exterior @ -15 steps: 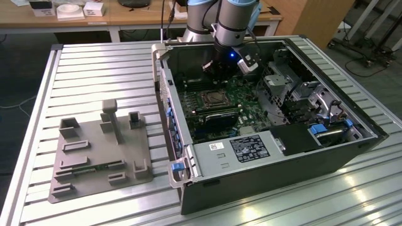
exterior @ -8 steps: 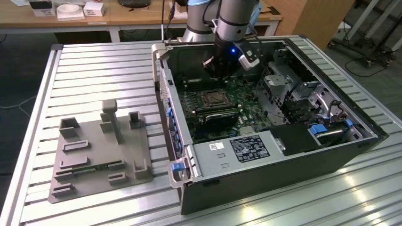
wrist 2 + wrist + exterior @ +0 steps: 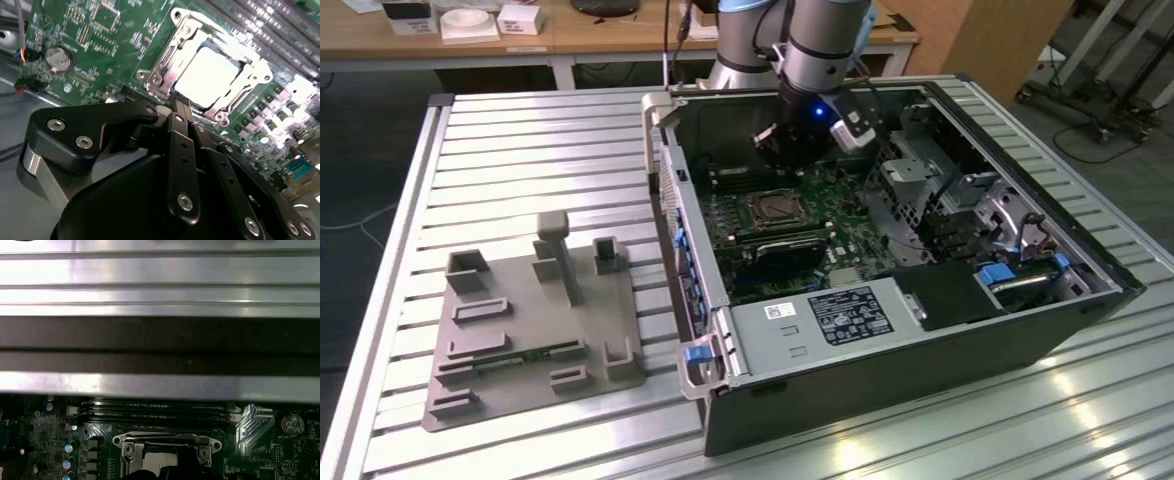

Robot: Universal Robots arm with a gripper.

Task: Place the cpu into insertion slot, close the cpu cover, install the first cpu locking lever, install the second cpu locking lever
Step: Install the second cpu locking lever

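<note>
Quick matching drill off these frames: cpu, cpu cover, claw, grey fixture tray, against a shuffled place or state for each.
Things
1. cpu
2. cpu cover
3. claw
4. grey fixture tray

Places or states
A. on the slatted table, outside the computer case, at the exterior view's left
B. shut, tips close to the cover's rim
C. pale silvery top showing through the cover's open centre
D. lowered flat around the chip, on the green board

Pairs: 1-C, 2-D, 3-B, 4-A
</note>
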